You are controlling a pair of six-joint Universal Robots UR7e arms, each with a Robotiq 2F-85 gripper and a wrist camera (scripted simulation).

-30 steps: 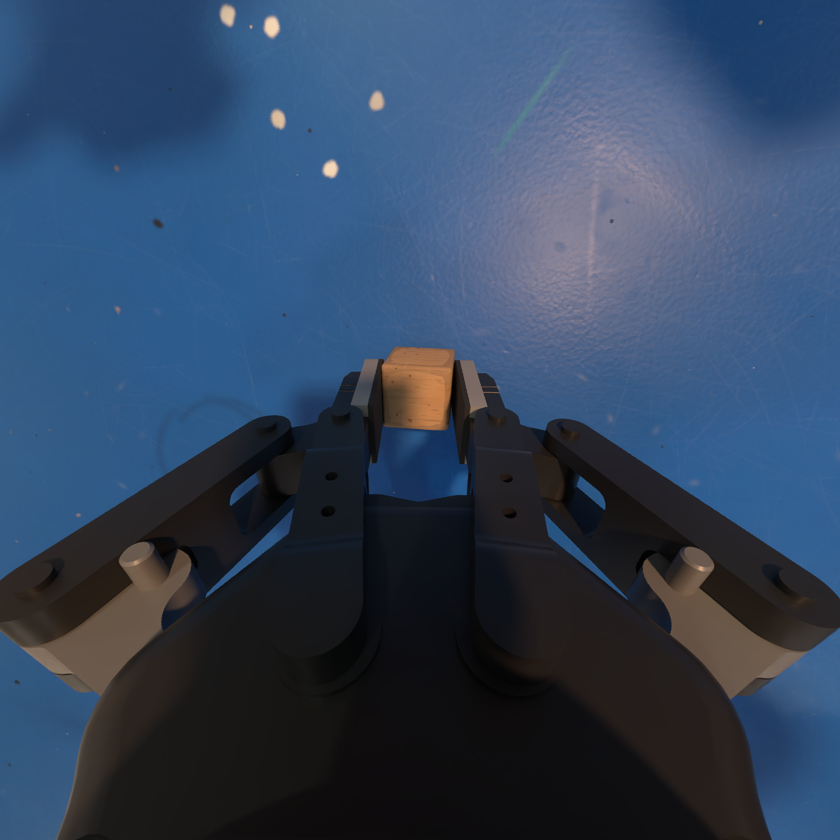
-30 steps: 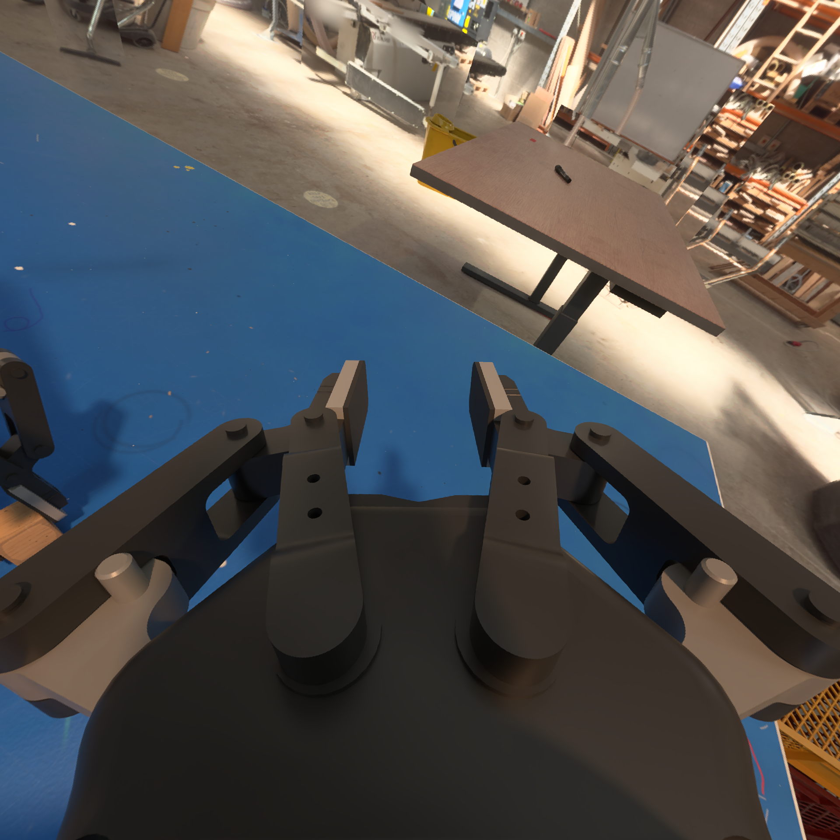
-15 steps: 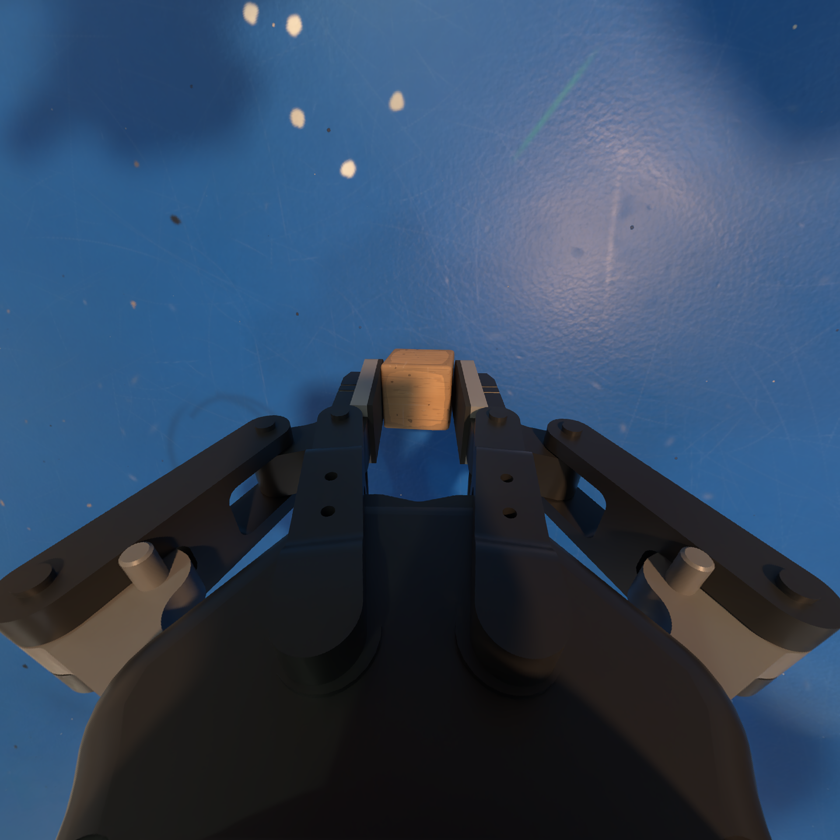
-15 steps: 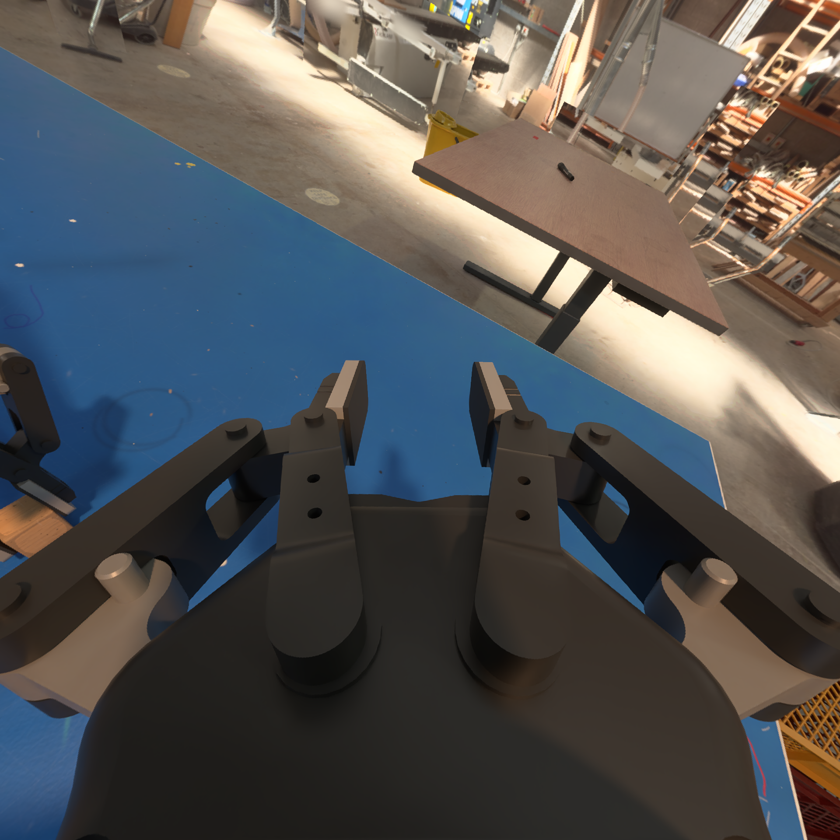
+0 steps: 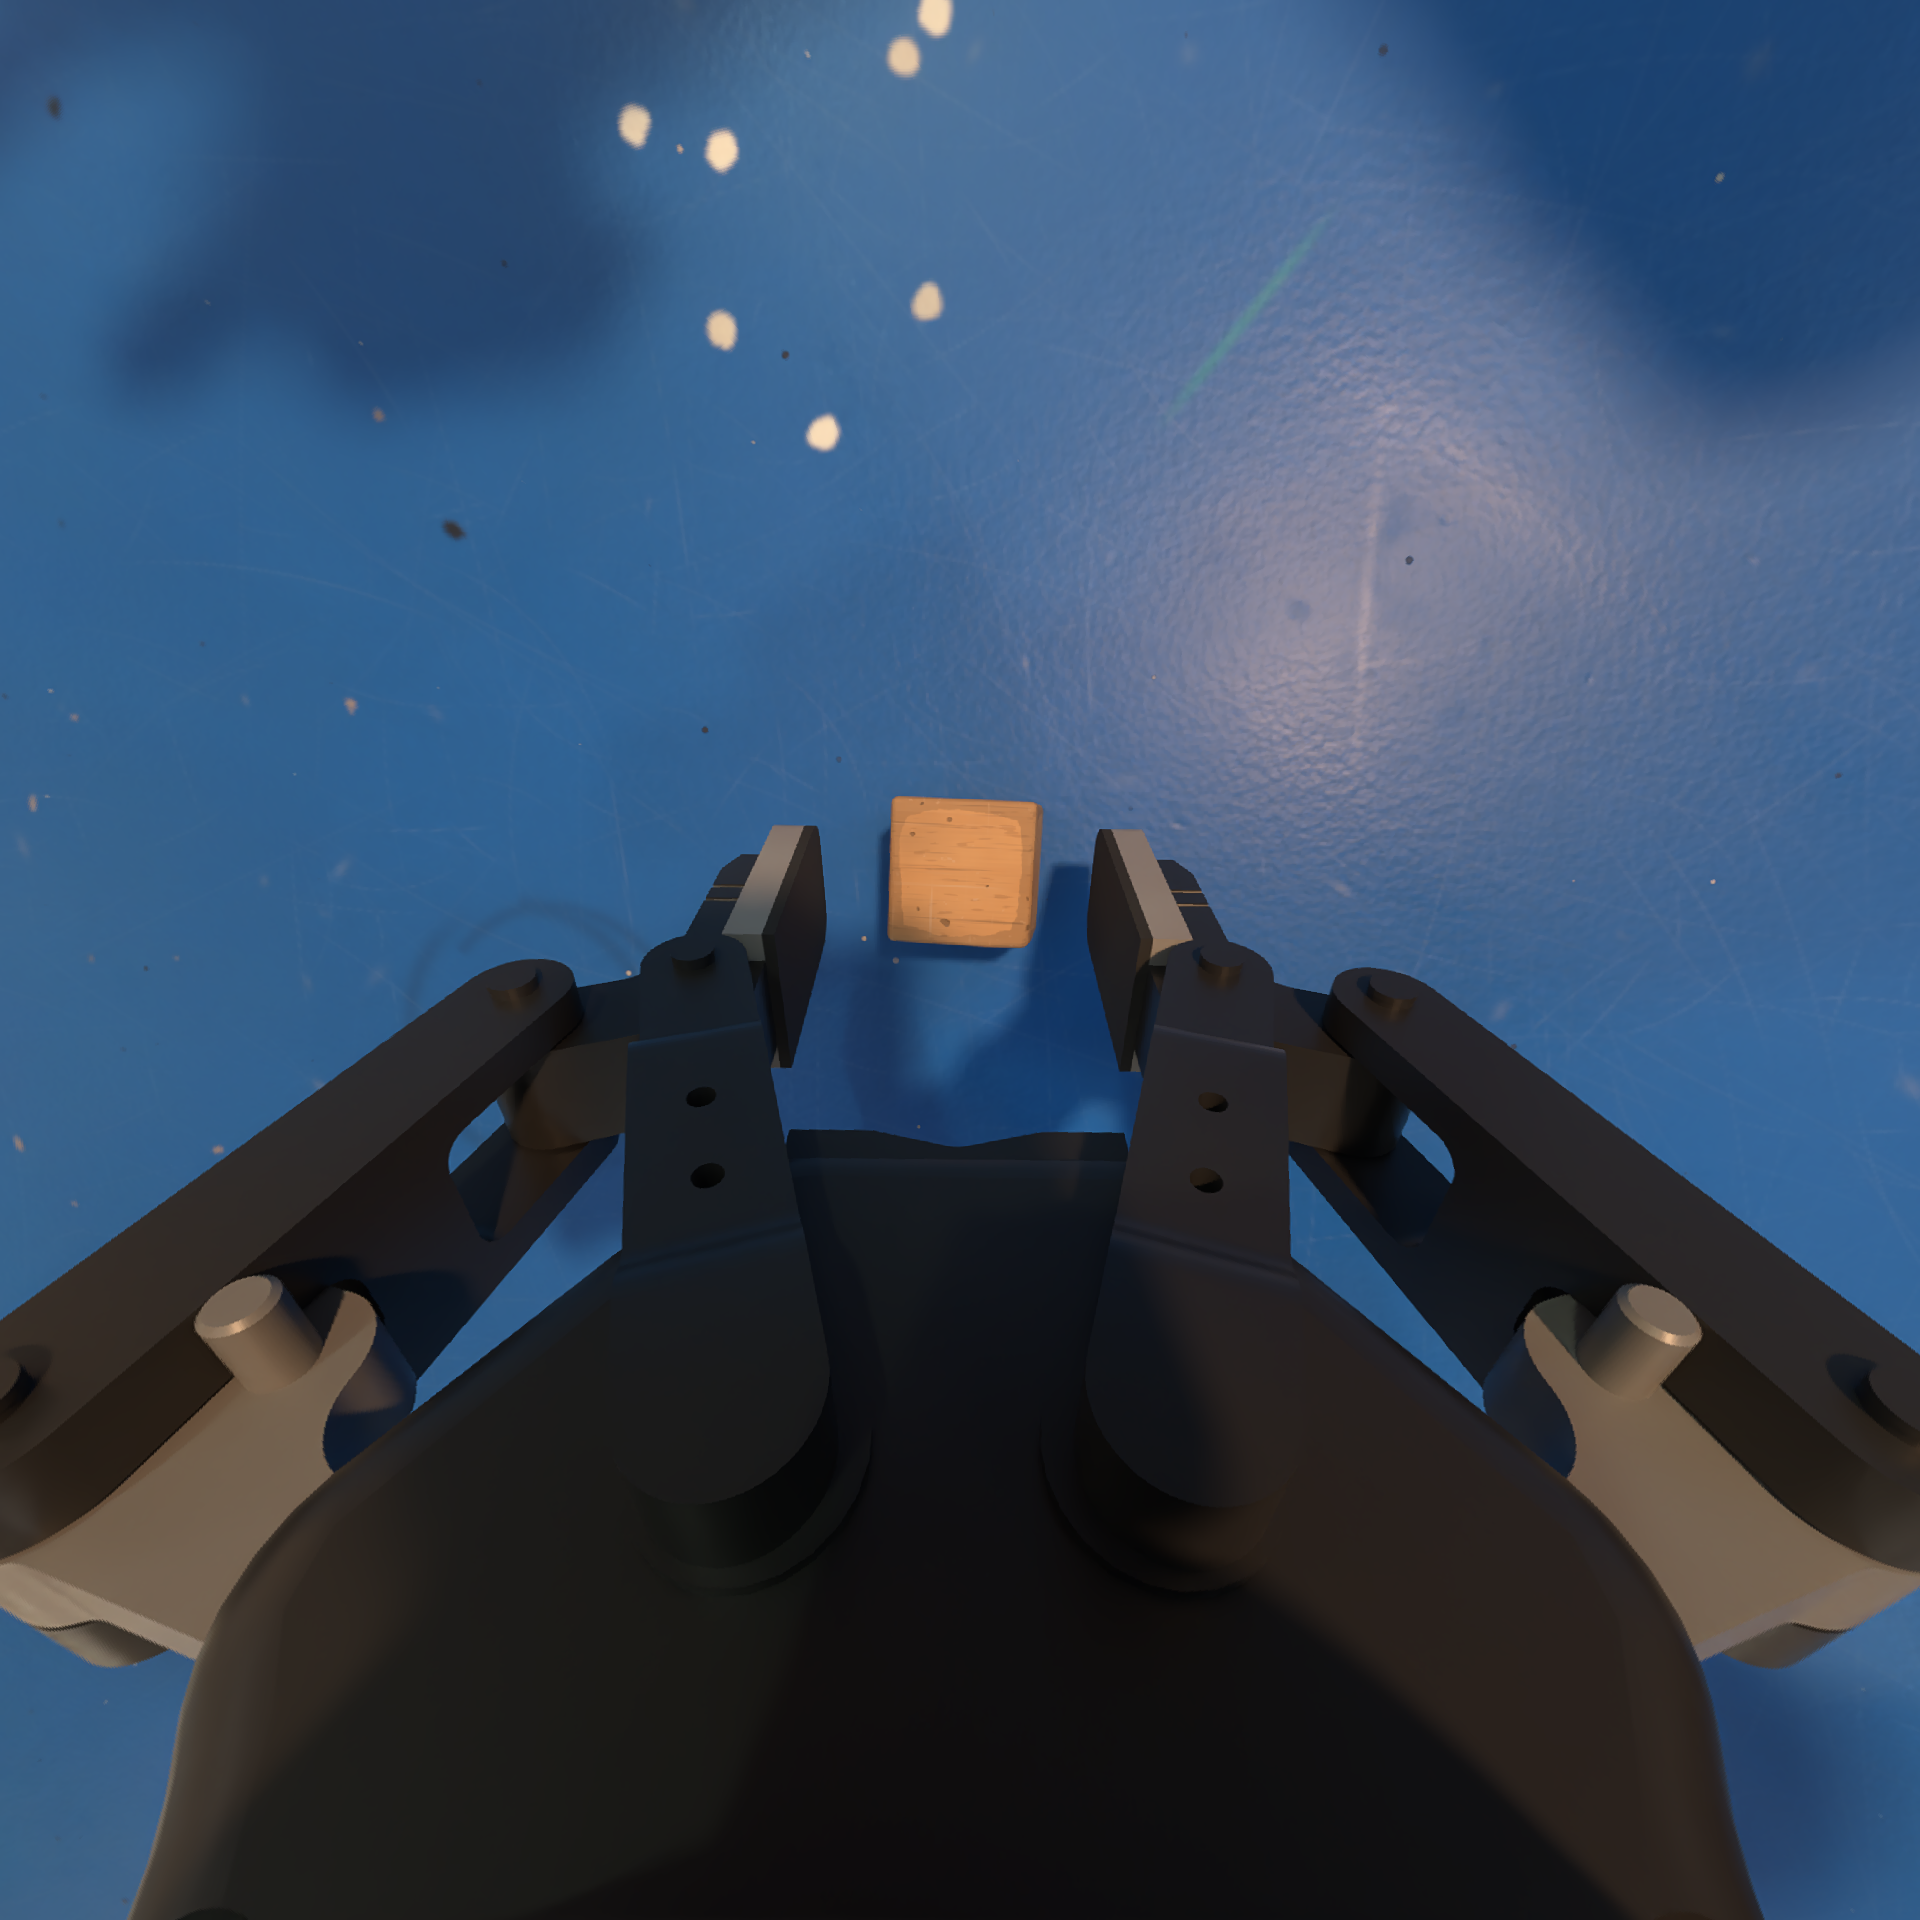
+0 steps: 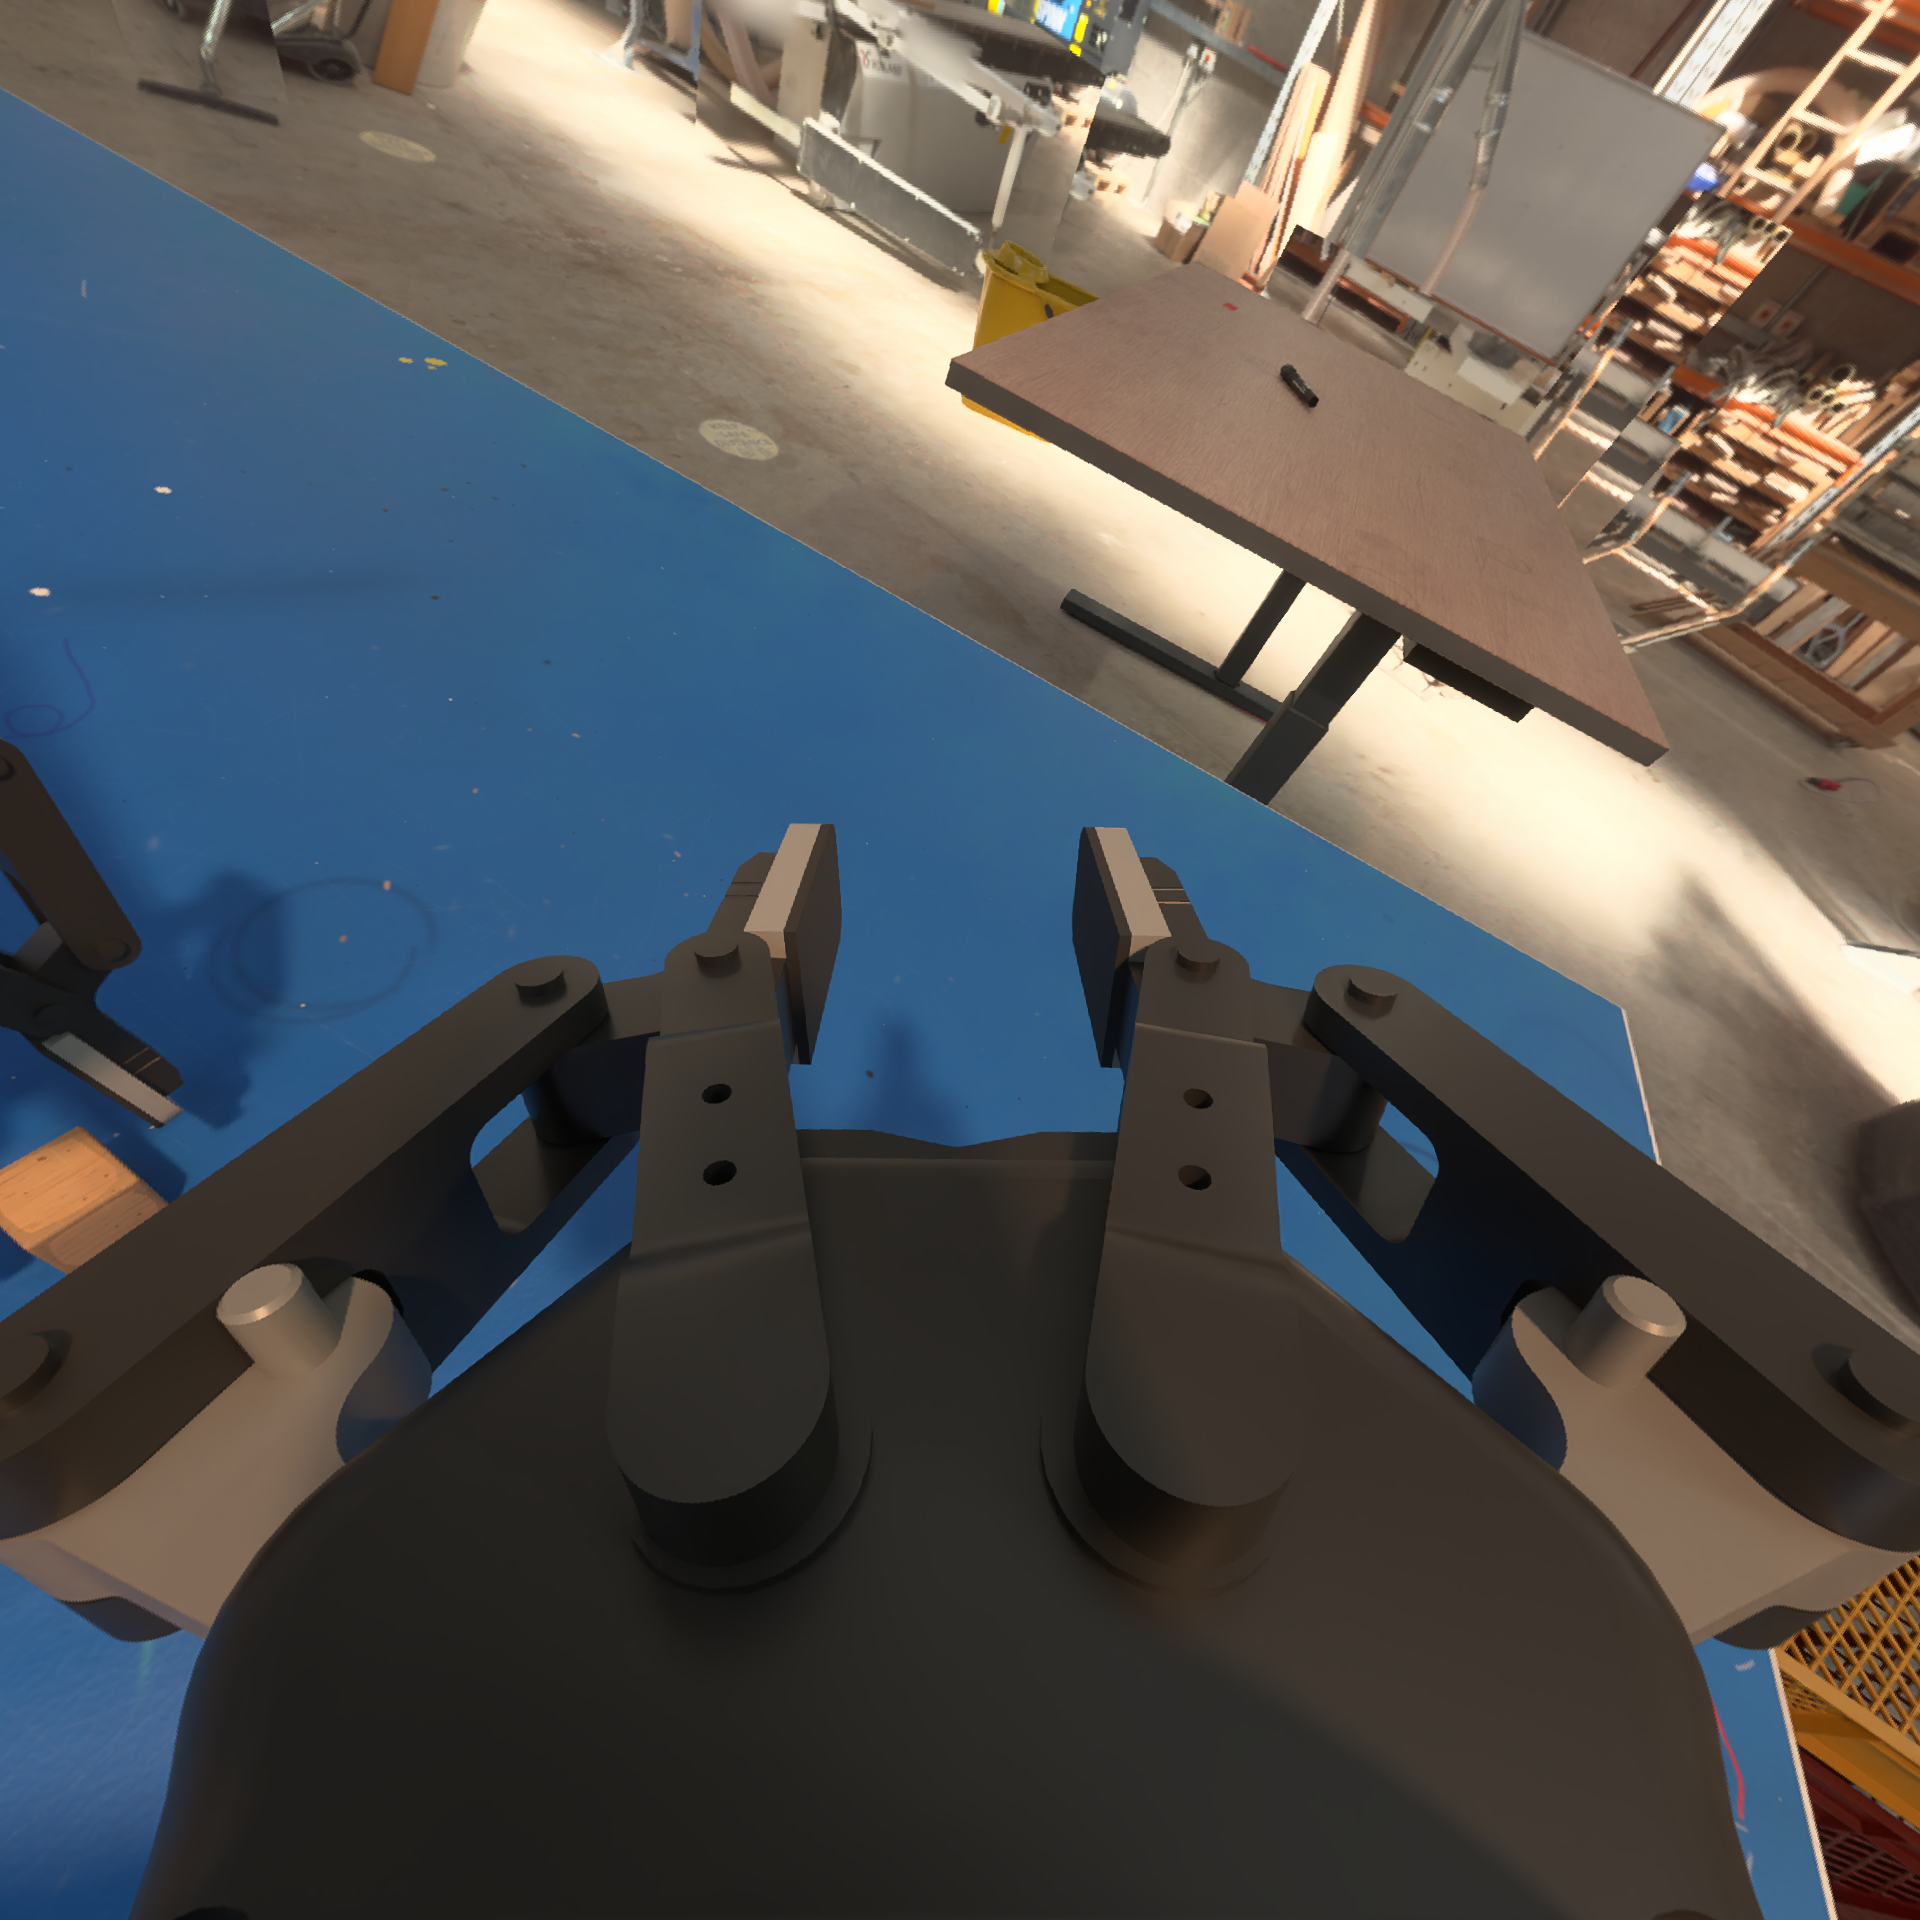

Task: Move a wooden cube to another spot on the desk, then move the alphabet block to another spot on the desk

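While I look down along my two fingers, this is how things lie:
Left pincer (image 5: pixel 957 940): spread wide, holding nothing, pointing down at the scuffed blue desk top (image 5: pixel 1351 623).
Wooden cube: a small, light-brown wooden cube with rounded edges (image 5: pixel 963 872) lies flat on the desk between my left fingertips, a gap on either side, touching neither pad.
Cube's shadow: falls on the desk toward my right pad.
Right pincer (image 6: pixel 956 940): also spread wide and empty, above bare blue desk near its far edge.
From my right pincer: the cube (image 6: pixel 62 1195) shows far off to its left, just beside one finger of my left pincer (image 6: pixel 109 1081).
Alphabet block: I cannot see it in either view.
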